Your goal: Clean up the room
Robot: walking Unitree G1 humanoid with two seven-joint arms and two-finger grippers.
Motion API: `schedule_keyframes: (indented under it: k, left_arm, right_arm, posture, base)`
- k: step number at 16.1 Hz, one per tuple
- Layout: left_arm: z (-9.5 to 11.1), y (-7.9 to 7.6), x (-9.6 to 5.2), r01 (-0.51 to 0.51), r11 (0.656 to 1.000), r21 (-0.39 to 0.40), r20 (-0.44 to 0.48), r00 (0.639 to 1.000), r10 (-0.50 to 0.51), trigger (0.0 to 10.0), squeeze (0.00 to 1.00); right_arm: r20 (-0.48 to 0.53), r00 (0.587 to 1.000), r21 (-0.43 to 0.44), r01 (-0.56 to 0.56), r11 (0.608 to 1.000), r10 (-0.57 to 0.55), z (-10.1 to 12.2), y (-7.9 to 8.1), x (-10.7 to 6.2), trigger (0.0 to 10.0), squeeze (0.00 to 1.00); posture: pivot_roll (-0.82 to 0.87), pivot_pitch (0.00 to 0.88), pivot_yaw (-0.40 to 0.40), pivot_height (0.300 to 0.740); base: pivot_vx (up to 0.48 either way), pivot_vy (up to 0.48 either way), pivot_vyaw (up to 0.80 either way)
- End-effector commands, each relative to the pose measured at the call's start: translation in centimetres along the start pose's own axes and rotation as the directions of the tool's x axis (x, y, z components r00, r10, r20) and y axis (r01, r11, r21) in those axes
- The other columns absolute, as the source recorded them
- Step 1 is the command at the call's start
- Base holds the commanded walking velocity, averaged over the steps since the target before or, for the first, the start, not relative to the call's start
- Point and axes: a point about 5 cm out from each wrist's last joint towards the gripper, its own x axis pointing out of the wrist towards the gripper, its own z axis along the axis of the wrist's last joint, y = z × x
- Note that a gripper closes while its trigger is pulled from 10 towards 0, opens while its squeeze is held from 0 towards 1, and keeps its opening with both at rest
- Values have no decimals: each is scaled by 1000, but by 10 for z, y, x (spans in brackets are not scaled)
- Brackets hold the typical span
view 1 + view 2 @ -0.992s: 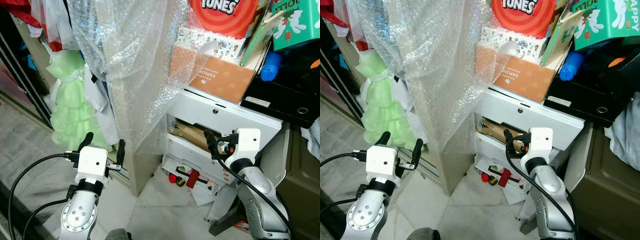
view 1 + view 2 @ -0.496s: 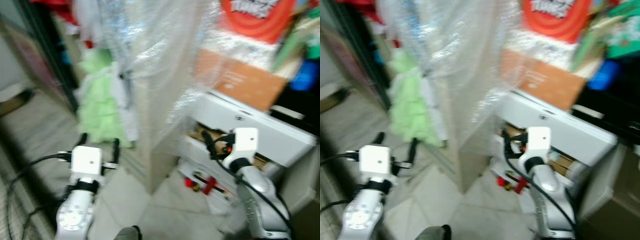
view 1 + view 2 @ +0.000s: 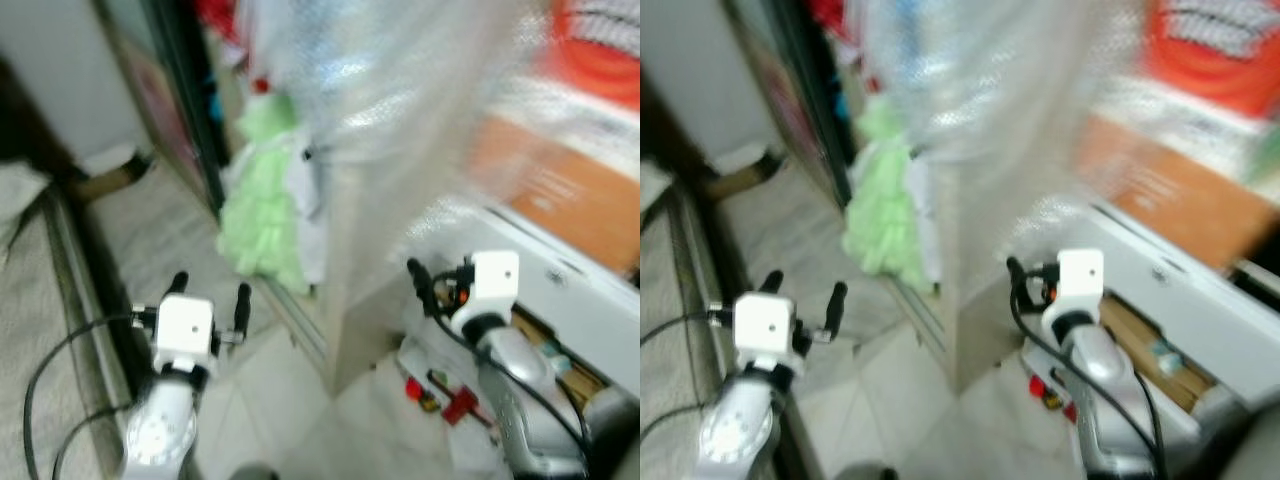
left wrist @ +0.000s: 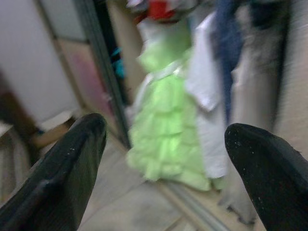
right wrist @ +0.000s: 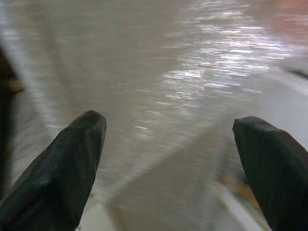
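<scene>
here the head views are smeared with motion blur, so fine detail is hard to read. the left gripper (image 3: pixel 208 292) is held out low over the pale tiled floor (image 3: pixel 265 400), its two black fingers (image 4: pixel 72 163) spread wide apart with nothing between them. ahead of it, in the left wrist view, hangs a light green ruffled dress (image 4: pixel 168 130) with a white garment (image 4: pixel 209 120) just beside it and something dark blue (image 4: pixel 228 53) next to that; a dark door frame (image 4: pixel 103 72) runs along the dress's other side. in the head views the dress (image 3: pixel 260 210) hangs down to the floor between the dark frame (image 3: pixel 190 130) and a tall pale cabinet (image 3: pixel 365 280) draped with clear bubble wrap (image 3: pixel 400 90).

the right gripper (image 3: pixel 430 285) is raised in front of a white drawer unit (image 3: pixel 560 290); its fingers (image 5: pixel 62 168) are likewise wide apart and hold nothing, and the right wrist view beyond them is only a blurred shiny grey surface. a drawer of the unit is partly open, showing brown cardboard (image 3: pixel 1140 345). on the floor beside the unit lie small red items (image 3: pixel 440 395), too blurred to identify. on top of the unit sits an orange-brown box (image 3: pixel 555 190), with a red and white box (image 3: pixel 1215 50) above it.
</scene>
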Motion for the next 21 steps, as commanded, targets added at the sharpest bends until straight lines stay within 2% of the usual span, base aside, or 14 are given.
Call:
schedule_keyframes:
  k: [1, 18, 20, 21]
  left_arm:
    - [-1, 0, 0, -2, 1000, -6, -10, 1000, 2, 10000, 0]
    - [0, -2, 2, -15, 999, 31, -10, 1000, 15, 10000, 0]
    - [2, -4, 1, 4, 998, 57, 0, 1000, -4, 10000, 0]
    - [6, -7, -2, 31, 996, 82, 8, 999, -32, 10000, 0]
  right_arm:
    - [-2, 1000, -5, -9, 1000, 9, 0, 0, 0, 10000, 0]
    - [-7, 1000, -21, -30, 999, 30, 0, -1, 2, 10000, 0]
    - [-2, 1000, -54, -21, 998, 21, 1, -8, -4, 10000, 0]
    - [-23, 1000, -81, -11, 997, 9, -1, -21, -19, 10000, 0]
  posture:
    - [-39, 0, -14, 740]
    - [-45, 0, -27, 740]
    - [-43, 0, -26, 740]
    - [-43, 0, -26, 740]
  base:
    - [0, 0, 800]
    - [0, 0, 800]
    - [0, 0, 800]
    - [0, 0, 800]
